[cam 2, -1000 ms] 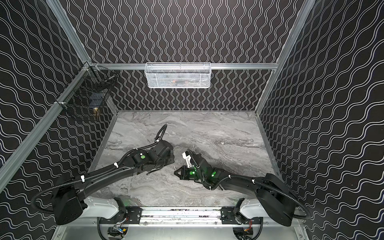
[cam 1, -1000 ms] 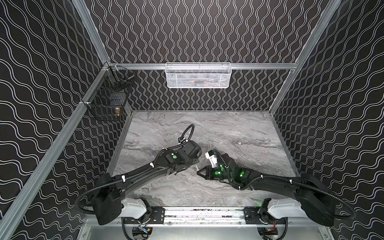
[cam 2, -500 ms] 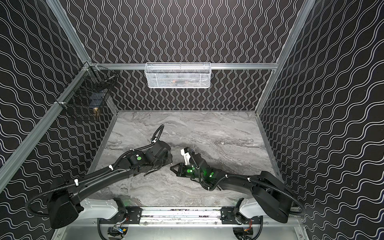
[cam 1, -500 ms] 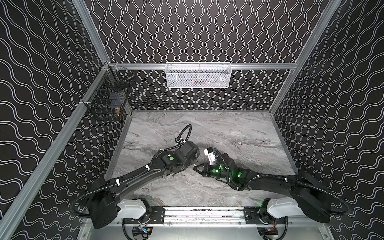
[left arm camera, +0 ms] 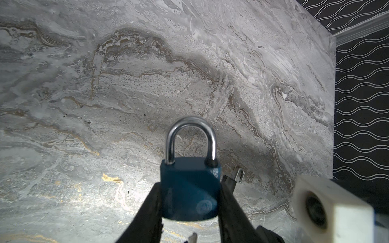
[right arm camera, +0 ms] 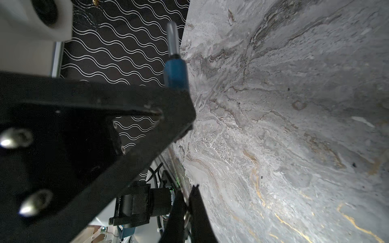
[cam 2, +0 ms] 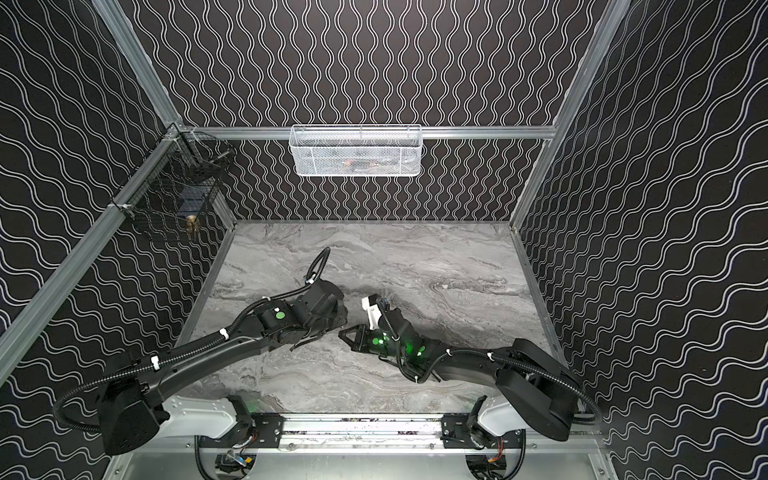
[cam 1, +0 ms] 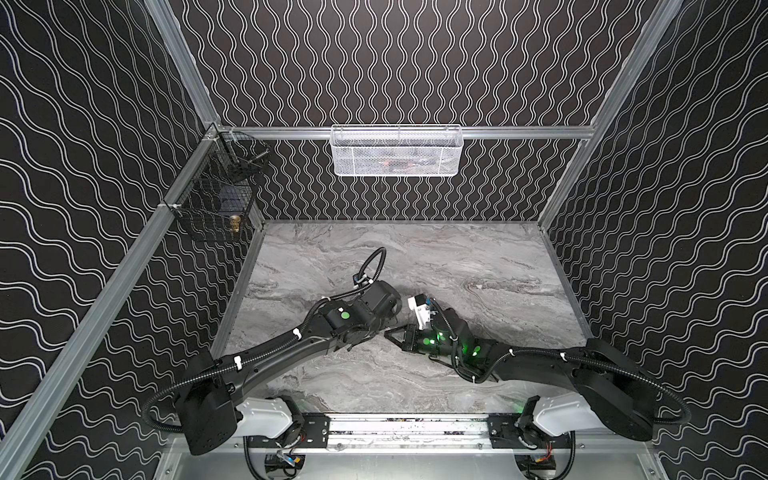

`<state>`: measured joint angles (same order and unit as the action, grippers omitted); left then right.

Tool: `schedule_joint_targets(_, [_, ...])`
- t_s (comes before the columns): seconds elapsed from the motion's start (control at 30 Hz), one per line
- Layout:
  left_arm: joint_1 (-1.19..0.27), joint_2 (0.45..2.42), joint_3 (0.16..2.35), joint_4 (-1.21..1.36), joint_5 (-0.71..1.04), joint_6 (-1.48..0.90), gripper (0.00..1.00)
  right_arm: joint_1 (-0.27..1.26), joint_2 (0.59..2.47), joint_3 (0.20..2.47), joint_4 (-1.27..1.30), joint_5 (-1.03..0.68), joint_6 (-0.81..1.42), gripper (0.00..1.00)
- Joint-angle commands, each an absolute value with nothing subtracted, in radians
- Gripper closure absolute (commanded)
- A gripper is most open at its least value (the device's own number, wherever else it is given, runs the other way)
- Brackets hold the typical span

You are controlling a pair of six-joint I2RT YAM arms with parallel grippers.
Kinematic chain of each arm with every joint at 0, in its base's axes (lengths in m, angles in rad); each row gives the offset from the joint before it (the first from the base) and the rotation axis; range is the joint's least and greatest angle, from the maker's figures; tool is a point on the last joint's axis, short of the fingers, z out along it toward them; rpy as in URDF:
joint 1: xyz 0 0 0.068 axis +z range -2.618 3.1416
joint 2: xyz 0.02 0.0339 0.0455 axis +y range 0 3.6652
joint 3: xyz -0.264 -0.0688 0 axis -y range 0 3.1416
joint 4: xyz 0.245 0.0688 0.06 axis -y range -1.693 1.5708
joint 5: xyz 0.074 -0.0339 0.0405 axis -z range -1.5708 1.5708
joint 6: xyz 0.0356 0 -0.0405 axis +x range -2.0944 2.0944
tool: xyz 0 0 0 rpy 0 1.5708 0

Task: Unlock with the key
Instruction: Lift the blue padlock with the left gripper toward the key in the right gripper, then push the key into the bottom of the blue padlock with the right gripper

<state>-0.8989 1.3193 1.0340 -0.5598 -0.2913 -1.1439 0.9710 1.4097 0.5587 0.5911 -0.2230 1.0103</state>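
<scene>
L claw (left arm camera: 189, 188) grasped blue padlock (left arm camera: 186, 197) by its sides, low-centre of L wrist view, shackle (left arm camera: 190, 134) closed | R claw (right arm camera: 187, 196) clenched on apparent key (left arm camera: 240, 175), tip just below lock body | risk: keyhole unseen; key looked misaligned, could skid off body or twist in pinch

Robot lab test cell — wavy-patterned black walls (cam 1: 395, 62), aluminium framing (cam 1: 519, 132), marble-look tabletop (cam 1: 457, 257), white mesh basket (cam 1: 353, 162)

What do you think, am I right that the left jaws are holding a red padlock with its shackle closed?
Wrong colour: the left wrist view shows it is blue. The left jaws are holding a blue padlock with its shackle closed.
</scene>
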Motion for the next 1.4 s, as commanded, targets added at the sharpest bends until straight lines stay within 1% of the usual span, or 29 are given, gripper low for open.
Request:
schedule_joint_targets(0.0, [-0.901, 1.319, 1.044, -0.546, -0.299, -1.129, 0.95, 0.968, 1.405, 0.578, 0.621, -0.211, 1.026, 1.00])
schedule_joint_targets(0.4, [-0.902, 1.310, 1.059, -0.545, -0.310, -1.099, 0.96, 0.962, 1.434, 0.577, 0.649, -0.255, 1.019, 1.00])
schedule_joint_targets(0.67, [-0.904, 1.308, 1.051, -0.546, -0.310, -1.098, 0.97, 0.953, 1.378, 0.554, 0.640, -0.203, 1.011, 1.00])
schedule_joint_targets(0.8, [-0.906, 1.318, 1.058, -0.545, -0.304, -1.092, 0.97, 0.953, 1.382, 0.588, 0.584, -0.212, 1.007, 1.00])
schedule_joint_targets(0.9, [-0.908, 1.316, 1.059, -0.537, -0.302, -1.083, 0.97, 0.933, 1.404, 0.568, 0.628, -0.234, 1.048, 1.00])
schedule_joint_targets(1.1, [-0.908, 1.314, 1.069, -0.546, -0.315, -1.083, 0.98, 0.938, 1.424, 0.578, 0.635, -0.265, 1.024, 1.00])
schedule_joint_targets(1.37, [-0.908, 1.304, 1.067, -0.532, -0.318, -1.083, 0.99, 0.943, 1.378, 0.548, 0.578, -0.227, 0.998, 1.00])
